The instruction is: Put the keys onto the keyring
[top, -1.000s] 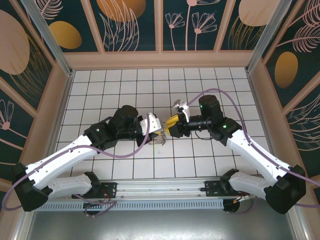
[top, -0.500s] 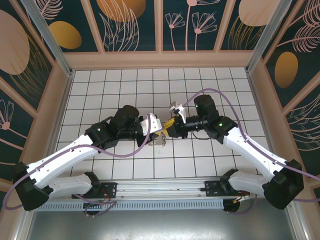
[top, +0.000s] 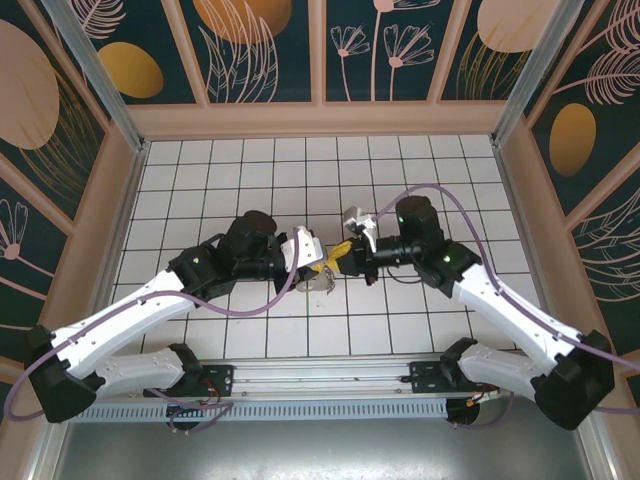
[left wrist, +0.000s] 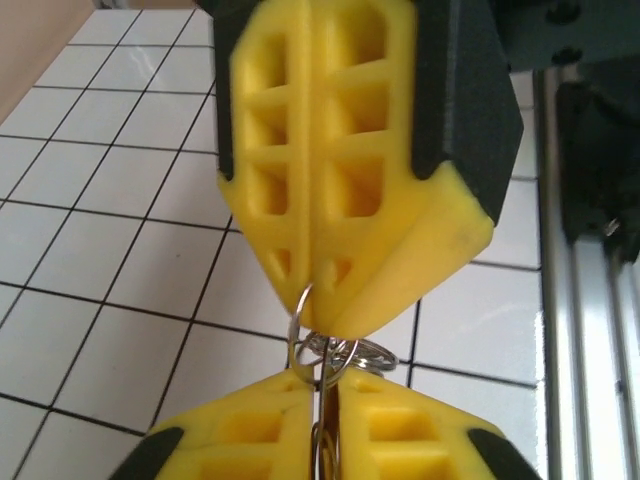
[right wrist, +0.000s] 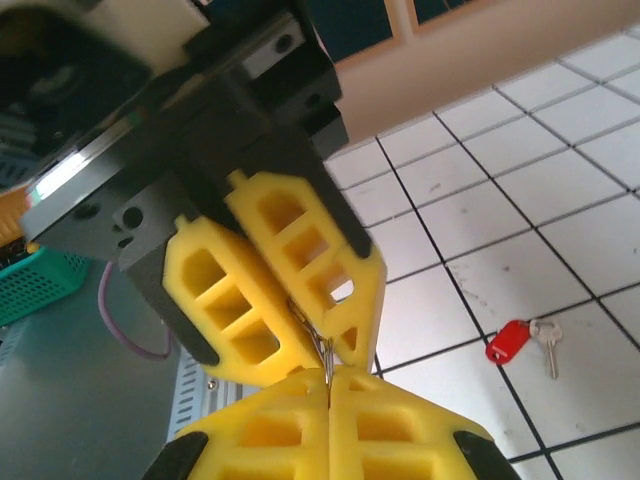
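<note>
- The keyring [left wrist: 335, 352], a small cluster of thin silvery metal rings, sits between the tips of the two yellow grippers, which meet nose to nose above the middle of the table.
- The left gripper [left wrist: 326, 390], with ribbed yellow plastic fingers on black mounts, pinches the keyring from one side. One ring runs down into the narrow slit between its fingers.
- The right gripper [right wrist: 328, 385], built the same way, has its fingers pressed together. A thin ring wire is caught in the seam at its tip.
- The small silver key [right wrist: 510, 342], with a bright red tag beside it, lies flat on a tile. It is well apart from both grippers and touches neither.
- The table [top: 420, 160] is white with a dark grid of square tiles.
- In the top view both white arms reach inward from the near edge, each trailed by a purple cable [top: 440, 190].
- A silver metal rail [top: 320, 375] runs between the arm bases.
</note>
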